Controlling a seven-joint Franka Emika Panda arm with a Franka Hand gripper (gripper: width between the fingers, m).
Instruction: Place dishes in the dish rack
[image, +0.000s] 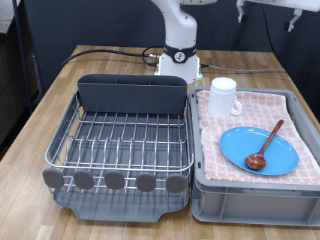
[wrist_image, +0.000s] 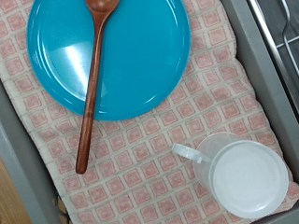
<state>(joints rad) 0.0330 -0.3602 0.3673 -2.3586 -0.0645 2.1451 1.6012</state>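
A round light-blue plate lies in the grey bin lined with pink checked cloth, at the exterior view's right. A dark reddish-brown wooden spoon lies across the plate. A white handled mug stands upside down at the bin's far corner. The silver wire dish rack on its dark grey tray stands at the exterior view's left and holds no dishes. The wrist view looks straight down on the plate, the spoon and the mug. The gripper shows only at the exterior view's top right.
The rack's dark grey utensil caddy stands at its far side, round grey end caps at its near edge. The robot's white base is behind rack and bin. A black cable runs over the wooden table.
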